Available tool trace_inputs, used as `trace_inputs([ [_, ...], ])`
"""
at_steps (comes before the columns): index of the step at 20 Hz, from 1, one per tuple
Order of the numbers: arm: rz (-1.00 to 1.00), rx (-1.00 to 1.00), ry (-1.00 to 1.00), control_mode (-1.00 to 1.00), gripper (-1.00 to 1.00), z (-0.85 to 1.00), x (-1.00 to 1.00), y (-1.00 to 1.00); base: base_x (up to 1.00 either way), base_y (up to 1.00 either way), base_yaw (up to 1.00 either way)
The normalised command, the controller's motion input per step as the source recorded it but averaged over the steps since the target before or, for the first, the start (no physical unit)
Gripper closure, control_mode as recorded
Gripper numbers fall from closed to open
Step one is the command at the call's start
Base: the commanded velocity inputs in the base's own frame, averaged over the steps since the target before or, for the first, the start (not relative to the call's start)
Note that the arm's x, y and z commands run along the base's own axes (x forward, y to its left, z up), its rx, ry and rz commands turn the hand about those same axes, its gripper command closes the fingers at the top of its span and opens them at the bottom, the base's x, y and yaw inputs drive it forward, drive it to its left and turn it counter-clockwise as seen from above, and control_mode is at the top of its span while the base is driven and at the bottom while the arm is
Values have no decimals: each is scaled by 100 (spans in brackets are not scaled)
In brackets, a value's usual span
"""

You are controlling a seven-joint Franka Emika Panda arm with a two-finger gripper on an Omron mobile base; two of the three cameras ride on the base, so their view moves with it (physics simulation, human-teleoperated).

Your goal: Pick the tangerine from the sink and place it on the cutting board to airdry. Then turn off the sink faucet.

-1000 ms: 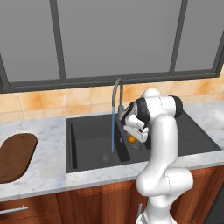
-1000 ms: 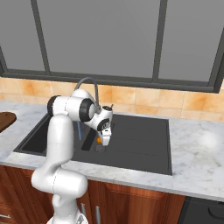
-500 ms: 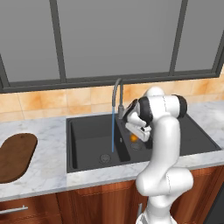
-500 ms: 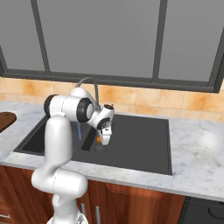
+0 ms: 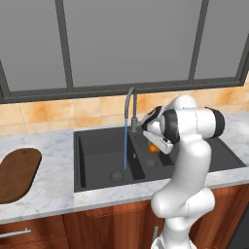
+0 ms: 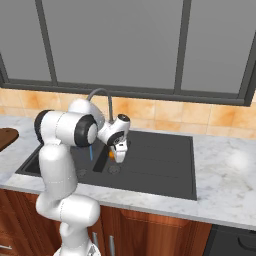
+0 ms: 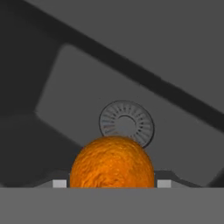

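Cutting board (image 5: 17, 174) seen at table's left edge. Water stream run from sink faucet (image 5: 129, 104) into sink (image 5: 97, 151). End effector (image 6: 119, 154) clamped on tangerine (image 7: 112, 162), held above small basin's drain. Fruit judged light, round, wet, slippery; grip across widest middle advised.

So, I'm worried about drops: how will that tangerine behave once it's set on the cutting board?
The tangerine looks round, so it may roll on the flat cutting board. Water runs from the faucet, so its skin may be wet and slippery. It sits small between the shut gripper, so it is probably light.
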Motion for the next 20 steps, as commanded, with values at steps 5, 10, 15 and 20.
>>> trace_inputs([
  [5,9,0,-12,-100,100,44,-59,-5,0,0,0],
  [10,12,0,-7,-100,100,82,-49,0,0,0,0],
  [15,13,0,0,-100,100,100,-35,-4,0,0,0],
  [20,14,0,-3,-100,100,74,-60,-7,0,0,0],
])
